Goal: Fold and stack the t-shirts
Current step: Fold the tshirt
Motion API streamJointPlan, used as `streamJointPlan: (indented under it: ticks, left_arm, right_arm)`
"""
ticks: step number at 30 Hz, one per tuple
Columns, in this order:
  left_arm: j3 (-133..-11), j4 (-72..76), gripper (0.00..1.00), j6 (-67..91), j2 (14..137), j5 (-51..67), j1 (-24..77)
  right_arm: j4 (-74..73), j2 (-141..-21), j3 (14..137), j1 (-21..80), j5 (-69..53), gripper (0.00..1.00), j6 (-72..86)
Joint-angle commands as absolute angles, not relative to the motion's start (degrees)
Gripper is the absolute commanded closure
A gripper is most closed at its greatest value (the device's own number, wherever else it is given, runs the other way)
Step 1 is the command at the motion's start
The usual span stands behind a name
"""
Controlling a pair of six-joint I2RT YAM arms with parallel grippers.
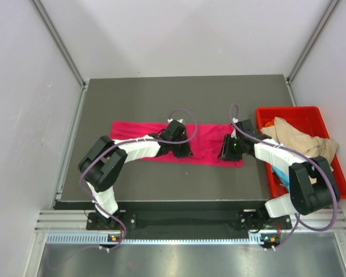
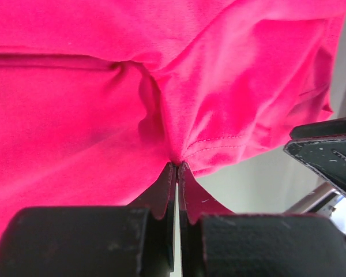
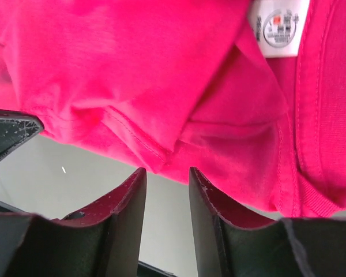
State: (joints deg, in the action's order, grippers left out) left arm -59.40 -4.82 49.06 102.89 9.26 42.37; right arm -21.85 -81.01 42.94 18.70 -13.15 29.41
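A magenta-pink t-shirt [image 1: 132,131] lies spread in a long band across the middle of the dark table [image 1: 161,92], with both arms bent over its near edge. The left hand [image 1: 181,151] is clamped tight on a pinch of the shirt's hem, its fingers pressed together and the cloth bunching out from their tips. The right hand [image 1: 226,151] has its fingers apart, a folded hem just beyond the tips and nothing caught between them. A white neck label [image 3: 279,26] shows by the collar. At the table's right edge, a red bin [image 1: 291,112] holds a tan-beige t-shirt [image 1: 300,141] draped over a turquoise t-shirt [image 1: 281,175].
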Motion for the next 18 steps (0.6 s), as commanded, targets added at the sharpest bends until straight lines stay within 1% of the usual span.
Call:
streamJointPlan:
  ticks: [1, 6, 11, 18]
  left_arm:
    - [-58.5, -6.3, 1.0, 47.5, 101.0, 8.0, 42.5]
    - [-58.4, -6.2, 1.0, 47.3, 101.4, 7.6, 42.5]
    - [-58.6, -5.5, 1.0, 47.4, 102.3, 8.3, 42.5]
    - [-58.9, -4.6, 1.0, 47.5, 103.3, 8.7, 42.5]
  right_arm:
    - [-17.1, -80.9, 42.4, 19.2, -13.5, 0.64, 32.2]
    - [-14.3, -81.3, 41.0, 19.5, -14.8, 0.64, 33.7]
    - [-13.8, -82.4, 40.5, 19.7, -12.4, 0.66, 34.6]
    - [-11.9, -83.8, 39.9, 20.0, -12.7, 0.69, 36.2]
